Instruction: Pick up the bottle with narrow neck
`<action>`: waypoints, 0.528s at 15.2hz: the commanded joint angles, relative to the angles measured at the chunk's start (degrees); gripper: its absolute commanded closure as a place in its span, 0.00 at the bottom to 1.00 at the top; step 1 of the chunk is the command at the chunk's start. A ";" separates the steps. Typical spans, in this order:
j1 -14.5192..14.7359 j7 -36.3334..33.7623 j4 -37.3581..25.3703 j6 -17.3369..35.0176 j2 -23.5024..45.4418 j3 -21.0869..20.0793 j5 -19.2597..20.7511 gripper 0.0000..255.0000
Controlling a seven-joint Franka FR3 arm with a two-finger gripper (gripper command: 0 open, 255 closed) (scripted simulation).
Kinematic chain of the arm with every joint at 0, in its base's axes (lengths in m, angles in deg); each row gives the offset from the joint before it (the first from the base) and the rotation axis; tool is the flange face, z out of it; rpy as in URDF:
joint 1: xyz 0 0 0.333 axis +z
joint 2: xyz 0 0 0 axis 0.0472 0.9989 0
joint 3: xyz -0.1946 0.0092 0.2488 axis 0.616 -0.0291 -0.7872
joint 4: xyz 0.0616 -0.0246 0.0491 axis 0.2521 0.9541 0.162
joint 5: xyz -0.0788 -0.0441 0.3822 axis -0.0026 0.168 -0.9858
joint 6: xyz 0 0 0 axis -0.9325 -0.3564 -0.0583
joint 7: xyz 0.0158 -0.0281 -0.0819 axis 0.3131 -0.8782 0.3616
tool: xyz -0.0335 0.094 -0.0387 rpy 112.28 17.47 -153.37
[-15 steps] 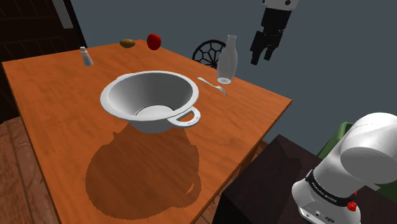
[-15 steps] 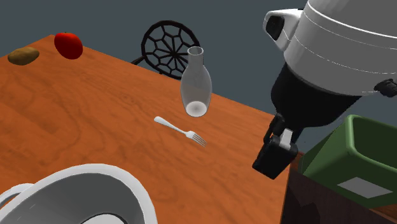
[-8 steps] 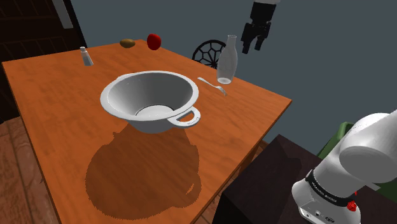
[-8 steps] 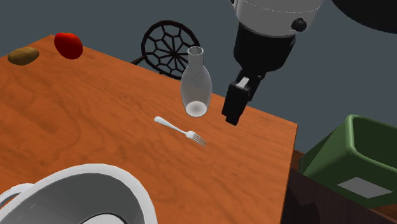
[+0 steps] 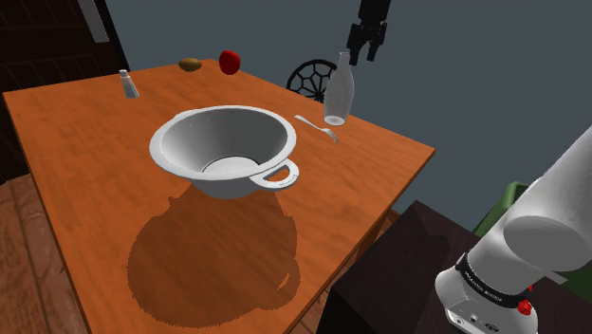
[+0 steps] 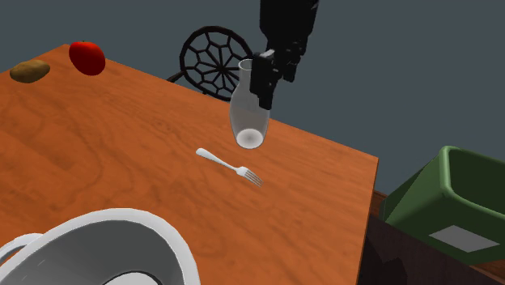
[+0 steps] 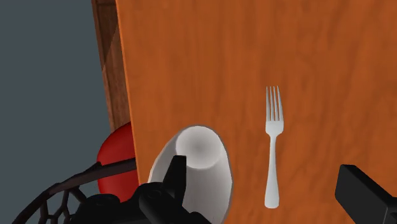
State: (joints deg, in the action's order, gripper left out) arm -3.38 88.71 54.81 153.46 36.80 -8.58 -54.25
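Observation:
The bottle (image 5: 338, 90) is clear glass with a narrow neck and stands upright near the wooden table's (image 5: 95, 180) far corner. In the second exterior view the bottle (image 6: 248, 109) has my black gripper (image 6: 271, 83) hanging just in front of its neck. From the shoulder view my gripper (image 5: 364, 55) hovers above the bottle's mouth, slightly to its right. Looking down from the wrist, the bottle (image 7: 197, 167) lies under one finger (image 7: 175, 181), and my gripper (image 7: 261, 165) is open and holds nothing.
A fork (image 5: 316, 126) lies on the table beside the bottle. A large white bowl (image 5: 223, 147) with a handle sits mid-table. A shaker (image 5: 128, 83), a brown lump (image 5: 191, 64) and a red apple (image 5: 230, 62) line the far edge. A wheel-backed chair (image 6: 212, 63) stands behind, a green bin (image 6: 453, 202) off the table.
My gripper has swung from beyond the table's corner toward the bottle, to the shoulder view's left and upward, and now hangs over its neck. The fingers stayed open.

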 commanded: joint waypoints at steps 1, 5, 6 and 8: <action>-0.50 1.17 -7.01 -1.69 5.33 0.54 -0.32 0.00; -2.19 3.61 -22.58 -6.34 16.33 1.47 -1.36 0.00; -2.76 4.17 -27.42 -7.99 19.54 1.63 -1.71 0.00; -3.01 4.39 -28.48 -7.85 20.74 1.65 -1.81 0.00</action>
State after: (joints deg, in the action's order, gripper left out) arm -6.22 92.92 27.70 145.89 56.49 -6.96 -55.96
